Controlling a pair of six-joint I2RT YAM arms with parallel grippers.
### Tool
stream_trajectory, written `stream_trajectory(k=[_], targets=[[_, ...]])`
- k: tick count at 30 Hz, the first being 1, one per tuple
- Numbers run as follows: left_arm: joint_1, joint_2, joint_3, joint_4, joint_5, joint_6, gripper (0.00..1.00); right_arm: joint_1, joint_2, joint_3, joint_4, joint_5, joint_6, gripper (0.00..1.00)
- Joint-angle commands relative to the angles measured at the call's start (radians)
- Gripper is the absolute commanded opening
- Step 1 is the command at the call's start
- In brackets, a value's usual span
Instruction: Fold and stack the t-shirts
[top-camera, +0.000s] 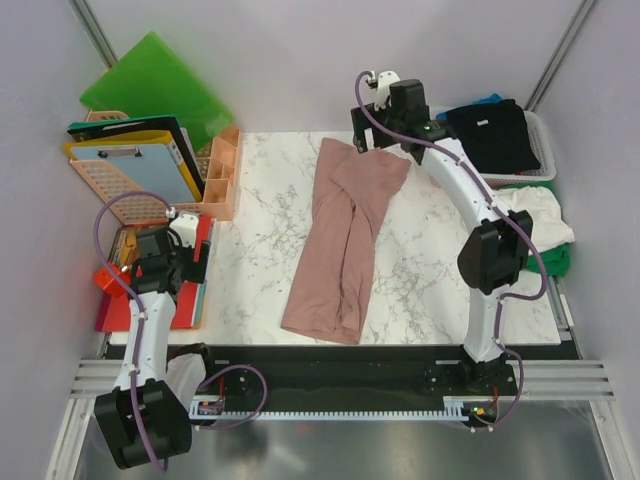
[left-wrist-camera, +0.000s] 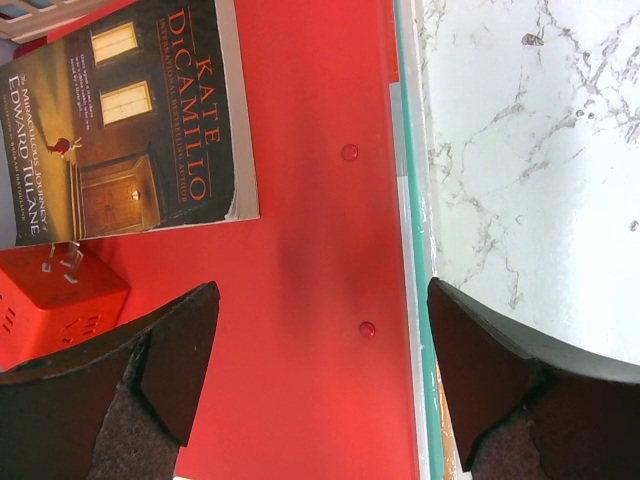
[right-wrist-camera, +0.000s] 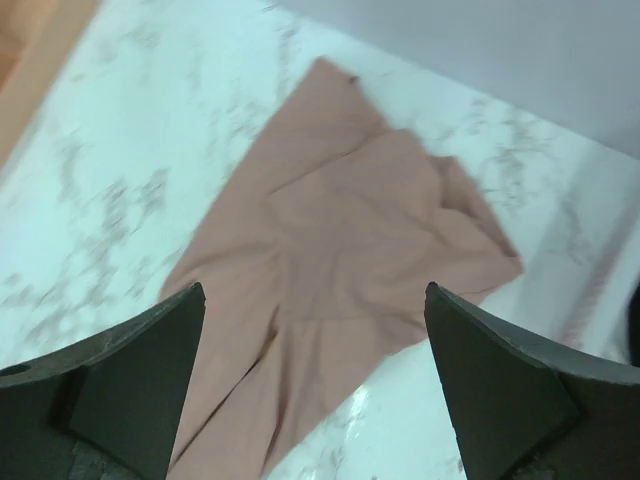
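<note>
Two pincers, both mine, both with jaws wide apart and nothing between them.

Nearest is my left pincer, over the left part of the marble table and hovering over one red folder. The folder carries 1 paperback book and 1 orange-red box; the wrist view cuts off both. A thin teal edge peeks out under the folder. Can't tell what it belongs to.

There is 1 pink t-shirt mid-table. It lies flat as a long narrow strip with its sides turned in, hem near the front edge and top end at the far edge. No print shows on the side facing up. The right wrist view is blurred, so its creases are hard to read.

My right pincer hangs at the far edge above the top end of the pink shirt, not touching it. The cloth shows below the gap between my fingertips.

4 more shirts are on the right:
- 1 green shirt, mostly hidden under the white shirt.
- 1 white shirt, crumpled, on the table's right side.
- 1 black shirt, lying in 1 white basket.
- 1 blue shirt, only a sliver behind the black one.

Far left:
- 1 green folder, leaning on the wall.
- A stack of clipboards, overlapped so the count is unclear.
- 1 orange organiser.
</note>
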Motion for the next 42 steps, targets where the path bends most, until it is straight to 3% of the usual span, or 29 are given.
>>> stream_trajectory(k=[1, 3, 8, 12, 16, 19, 23, 29, 34, 42], targets=[[0.003, -0.017, -0.002, 0.015, 0.015, 0.002, 0.91, -0.003, 0.053, 0.084, -0.538, -0.423, -0.081, 0.98], [0.005, -0.019, -0.002, 0.017, 0.02, 0.007, 0.91, -0.001, -0.006, -0.009, -0.576, -0.457, -0.135, 0.98], [0.005, -0.028, -0.008, 0.017, 0.017, 0.025, 0.91, -0.001, -0.058, -0.19, -0.76, -0.325, -0.324, 0.98], [0.003, -0.031, -0.009, 0.015, 0.015, 0.027, 0.91, -0.003, -0.172, -0.377, -0.746, -0.239, -0.377, 0.98], [0.005, -0.025, -0.009, 0.015, 0.031, 0.015, 0.91, 0.002, -0.253, -0.393, -0.783, -0.279, -0.391, 0.98], [0.003, -0.013, -0.006, 0.015, 0.045, 0.013, 0.91, 0.03, -0.298, -0.399, -0.864, -0.308, -0.433, 0.92], [0.005, 0.001, 0.006, 0.015, 0.045, 0.025, 0.91, 0.134, -0.371, -0.472, -0.918, -0.311, -0.468, 0.9], [0.005, 0.013, 0.02, 0.014, 0.049, 0.019, 0.91, 0.275, -0.391, -0.552, -0.948, -0.348, -0.46, 0.83], [0.005, 0.013, 0.014, 0.021, 0.04, 0.029, 0.91, 0.352, -0.376, -0.603, -0.978, -0.324, -0.546, 0.85], [0.005, 0.064, 0.017, 0.04, 0.061, 0.01, 0.91, 0.537, -0.23, -0.608, -0.82, -0.308, -0.51, 0.83]])
